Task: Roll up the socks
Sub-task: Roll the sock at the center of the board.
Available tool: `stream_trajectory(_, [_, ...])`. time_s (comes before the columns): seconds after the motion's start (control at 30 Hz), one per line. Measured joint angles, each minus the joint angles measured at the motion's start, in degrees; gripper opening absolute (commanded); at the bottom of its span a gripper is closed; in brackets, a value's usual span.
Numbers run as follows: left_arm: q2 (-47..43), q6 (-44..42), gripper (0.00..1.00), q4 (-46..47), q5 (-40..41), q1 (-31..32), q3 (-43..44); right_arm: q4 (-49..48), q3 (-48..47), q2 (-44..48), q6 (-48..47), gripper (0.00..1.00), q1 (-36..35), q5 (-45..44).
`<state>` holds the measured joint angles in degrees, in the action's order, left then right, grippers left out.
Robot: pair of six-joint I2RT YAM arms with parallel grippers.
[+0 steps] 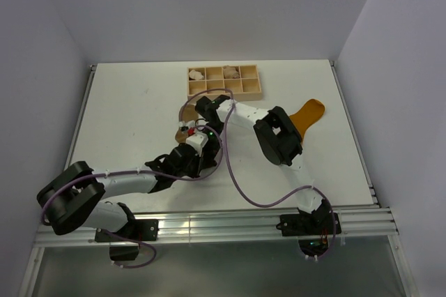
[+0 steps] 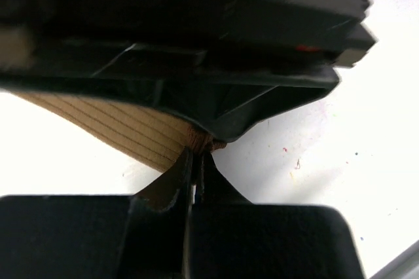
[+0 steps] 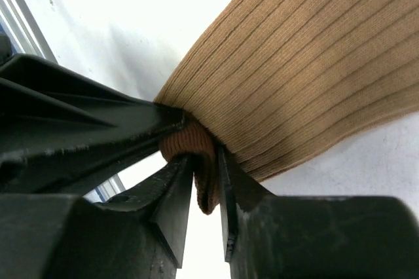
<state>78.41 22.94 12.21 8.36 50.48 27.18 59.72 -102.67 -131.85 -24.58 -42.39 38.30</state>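
2 socks in view: 1 tan ribbed sock (image 3: 314,76) lying on the table (image 1: 132,116) at mid-table under both wrists, and 1 mustard-orange sock (image 1: 309,111) flat on the table, well apart to the right, partly hidden by the right arm. The left gripper is clenched on the tan sock's edge and the right gripper is opening around it, left gripper (image 2: 196,161) and right gripper (image 3: 204,181) nearly touching. 1 wooden tray (image 1: 224,95) sits behind them, with 2 pale bundles (image 1: 231,72) in its far row.

White table (image 1: 125,116): wooden tray (image 1: 224,95) sits at the far edge, mustard sock (image 1: 308,112) lies off to the right, tan sock (image 3: 314,63) near the middle.
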Motion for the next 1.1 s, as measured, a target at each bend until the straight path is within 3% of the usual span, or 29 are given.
stream_trajectory(0.27, [-2.7, 3.5, 0.00, 0.4, 0.0, -0.5, -2.2, -7.5, 6.5, 5.3, 3.1, 0.36, 0.3, -1.2])
stream_trajectory(0.6, [-2.7, 4.9, 0.00, -0.7, -0.5, -1.4, -2.2, -22.9, 21.4, 20.9, 8.7, 0.38, 6.1, -4.7])
stream_trajectory(0.83, [-2.7, 5.3, 0.00, -0.9, -0.8, -2.2, -2.2, -42.7, 39.3, 32.2, 13.2, 0.44, 6.5, -3.1])
stream_trajectory(1.1, [-2.8, 5.3, 0.00, -0.9, -1.0, -2.5, -2.4, -64.9, 53.4, 35.1, 17.7, 0.52, 6.3, -1.1])
